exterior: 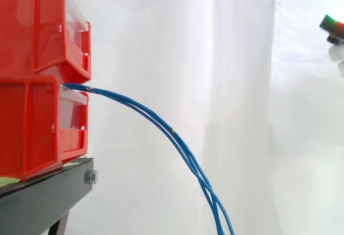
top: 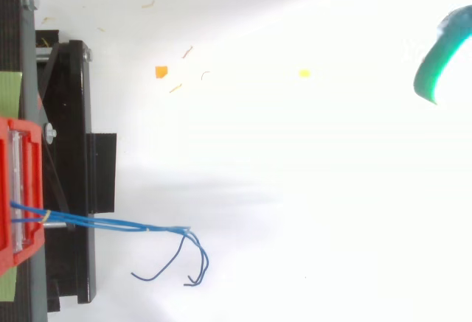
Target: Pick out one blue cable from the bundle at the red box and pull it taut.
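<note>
A bundle of thin blue cables [exterior: 161,123] comes out of the front of the lower red bin [exterior: 32,127] and arcs down to the right, hanging slack. From above, the cables [top: 118,224] run right from the red bin [top: 22,189], and their loose ends [top: 193,261] curl on the white floor. My hand [exterior: 334,28] is far from the bundle, at the upper right edge and well above the cables. In the top view, a green-glowing part of the hand [top: 435,64] shows at the upper right. Nothing is touching the cables.
A second red bin [exterior: 37,25] is stacked on the lower one, both on a black stand [exterior: 48,197]. A white curtain [exterior: 215,84] hangs behind. Small orange [top: 161,71] and yellow [top: 304,74] scraps lie on the floor.
</note>
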